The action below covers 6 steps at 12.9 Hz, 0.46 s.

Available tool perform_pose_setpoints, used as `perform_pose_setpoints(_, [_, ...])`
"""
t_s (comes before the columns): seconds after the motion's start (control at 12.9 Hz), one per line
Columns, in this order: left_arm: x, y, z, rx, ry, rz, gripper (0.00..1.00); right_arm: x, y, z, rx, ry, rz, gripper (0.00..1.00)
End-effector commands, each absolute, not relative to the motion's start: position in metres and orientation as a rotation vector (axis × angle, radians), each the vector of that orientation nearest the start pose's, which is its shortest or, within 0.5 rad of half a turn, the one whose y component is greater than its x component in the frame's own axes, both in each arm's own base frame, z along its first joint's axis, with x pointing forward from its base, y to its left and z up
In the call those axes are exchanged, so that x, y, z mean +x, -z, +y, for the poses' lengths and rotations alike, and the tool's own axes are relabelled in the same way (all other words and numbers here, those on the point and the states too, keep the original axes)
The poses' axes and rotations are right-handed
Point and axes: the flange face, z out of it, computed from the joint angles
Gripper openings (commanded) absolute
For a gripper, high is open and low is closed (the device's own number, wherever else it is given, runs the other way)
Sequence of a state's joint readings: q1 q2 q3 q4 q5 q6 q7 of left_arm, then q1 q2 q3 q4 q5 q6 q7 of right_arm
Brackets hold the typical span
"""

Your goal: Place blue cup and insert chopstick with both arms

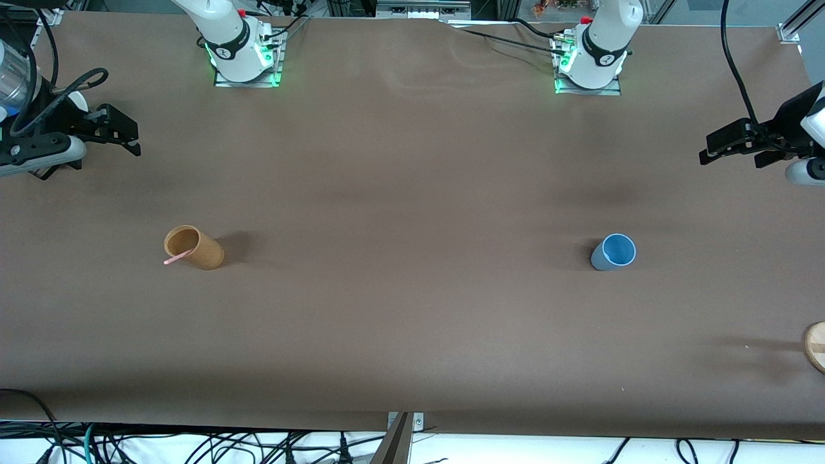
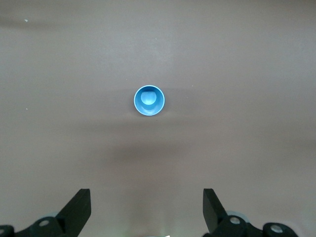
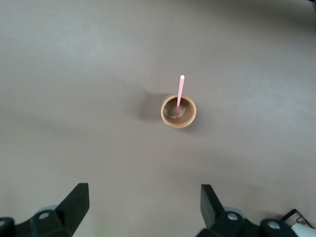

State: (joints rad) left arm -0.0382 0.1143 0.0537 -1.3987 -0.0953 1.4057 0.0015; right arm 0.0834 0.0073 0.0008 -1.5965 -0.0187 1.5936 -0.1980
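Observation:
The blue cup (image 1: 613,251) stands upright on the brown table toward the left arm's end; it also shows in the left wrist view (image 2: 149,100). The pale-pink chopstick (image 1: 177,258) leans inside a tan cork-coloured cup (image 1: 193,247) toward the right arm's end, its tip sticking out over the rim; the right wrist view shows the chopstick (image 3: 179,91) and the tan cup (image 3: 178,111). My left gripper (image 1: 706,149) (image 2: 147,207) is open and empty, raised over the table at its own end. My right gripper (image 1: 129,136) (image 3: 143,205) is open and empty, raised over the table at its own end.
A round wooden object (image 1: 816,345) lies at the table's edge at the left arm's end, nearer to the front camera than the blue cup. Both arm bases (image 1: 245,58) (image 1: 590,64) stand along the top of the front view. Cables hang along the table's front edge.

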Motion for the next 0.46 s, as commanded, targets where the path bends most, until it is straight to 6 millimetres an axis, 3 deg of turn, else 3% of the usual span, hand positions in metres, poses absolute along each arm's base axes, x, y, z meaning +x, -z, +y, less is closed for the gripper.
perform_pose_setpoints(0.0, [0.5704,-0.6264,-0.0053,-3.222,-0.161,0.025,1.00,0.5526,-0.6129,0.0481,-3.118,-0.068,-0.441,1.00])
perform_pose_setpoints(0.39, [0.5705,-0.6264,0.0001,-3.221,-0.160,0.010,1.00,0.5532,-0.6149,0.0488,-3.118,-0.061,-0.453,1.00])
